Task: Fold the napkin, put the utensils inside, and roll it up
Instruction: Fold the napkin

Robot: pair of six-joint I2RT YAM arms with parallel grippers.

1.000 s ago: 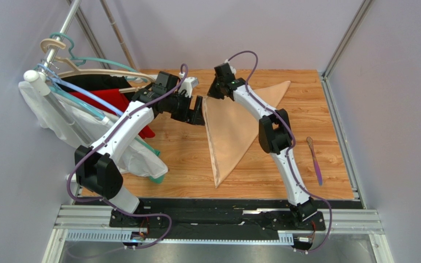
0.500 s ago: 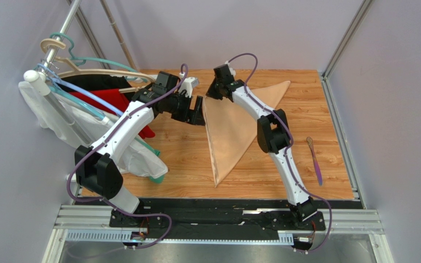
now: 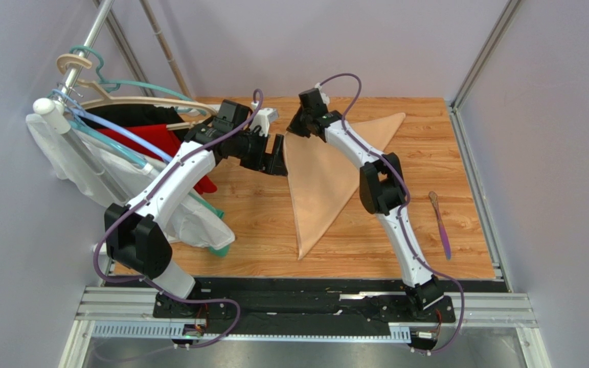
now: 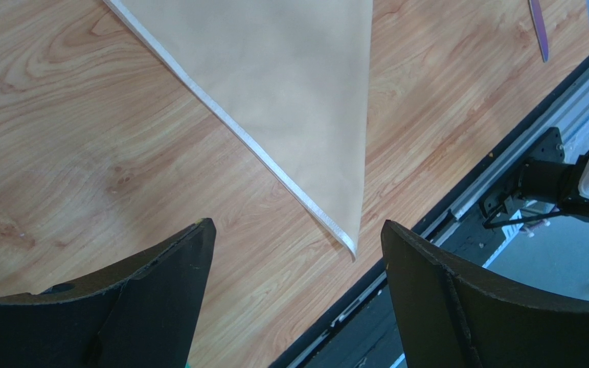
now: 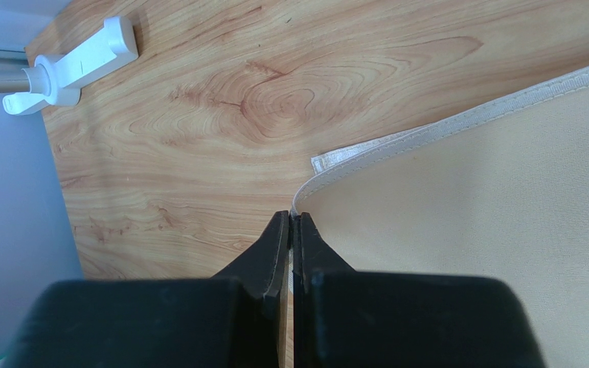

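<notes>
The peach-beige napkin [image 3: 324,176] lies folded into a long triangle on the wooden table, its tip pointing toward the near edge. My right gripper [image 3: 296,130] is at the napkin's far left corner, shut on the hemmed edge [image 5: 305,192], which curls up between the jaws [image 5: 291,217]. Just left of the napkin's left edge my left gripper [image 3: 278,157] hovers open and holds nothing; its wrist view shows the napkin [image 4: 290,84] tip between the spread fingers [image 4: 297,230]. The purple and tan utensils [image 3: 440,222] lie together by the right edge, apart from both grippers, with their purple end [image 4: 537,27] in the left wrist view.
A rack of hangers with white, red and black garments [image 3: 121,153] crowds the left side under my left arm. A white plastic foot of the rack stands at the far edge, left of the right gripper. A black rail [image 3: 305,287] runs along the near edge; walls close both sides.
My right gripper has drawn the napkin corner slightly left and away, and the napkin's near tip has shifted a little left. The left arm stays still.
</notes>
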